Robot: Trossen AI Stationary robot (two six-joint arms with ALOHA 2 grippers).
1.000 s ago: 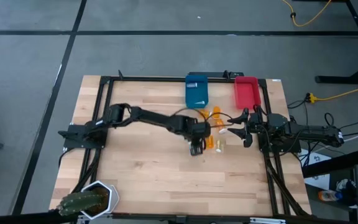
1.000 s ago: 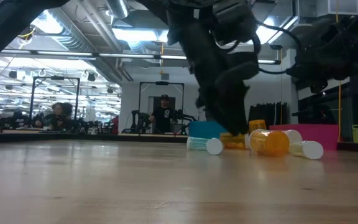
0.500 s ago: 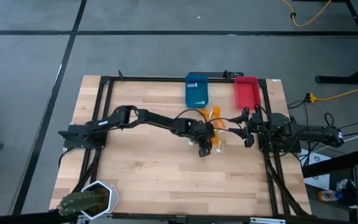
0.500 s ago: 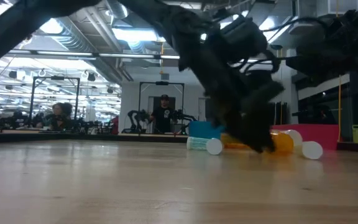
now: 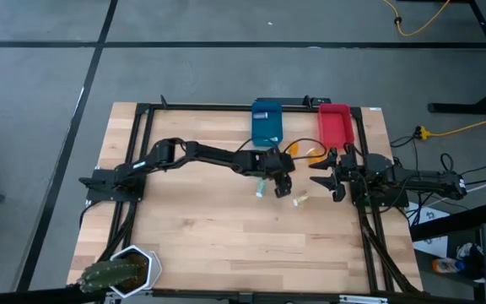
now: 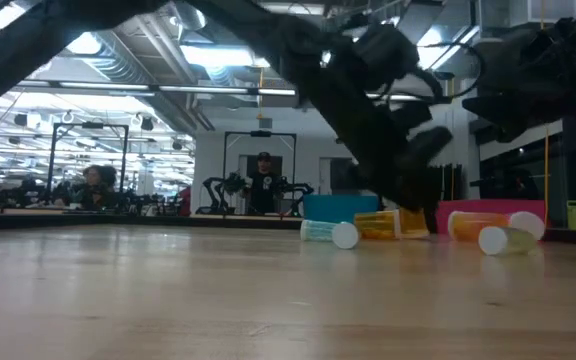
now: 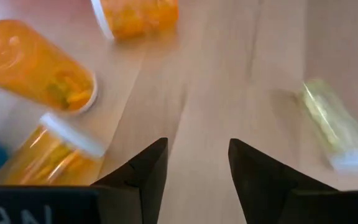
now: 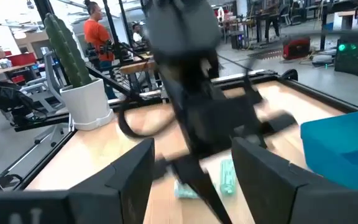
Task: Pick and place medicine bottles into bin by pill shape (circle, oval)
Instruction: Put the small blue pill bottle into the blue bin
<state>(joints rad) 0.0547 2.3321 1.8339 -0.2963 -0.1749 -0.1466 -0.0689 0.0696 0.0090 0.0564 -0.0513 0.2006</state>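
the blue bin (image 5: 267, 122) is serving as the landmark here, sitting at the far edge of the wooden tabletop (image 5: 192, 228) with the red bin (image 5: 334, 125) just beside it.

nearest the front, well short of the blue bin, a pale yellowish bottle (image 5: 299, 199) is lying on its side, showing in the low view as a white-capped cylinder (image 6: 504, 239). a teal bottle (image 5: 261, 186) is lying a little closer to the blue bin, on its side with its white cap facing the low camera (image 6: 329, 233).

the left end effector (image 5: 281, 181) is hanging between those two bottles and the blue bin, its fingers (image 7: 143, 171) standing narrowly parted with nothing between them and only bare tabletop showing in the gap. in its wrist view three orange bottles are lying just beyond the fingers: one capped (image 7: 58, 155), one showing its round end (image 7: 33, 65), and one farther off (image 7: 138, 14).

from above, orange bottles (image 5: 298, 152) are lying just in front of the gap between the blue bin and the red bin.

the right end effector (image 5: 326, 180) is waiting off to the red bin's side of the cluster, its fingers (image 8: 129, 171) spread wide and empty.

a potted cactus (image 5: 112, 272) is standing at the front corner, well apart from the blue bin.
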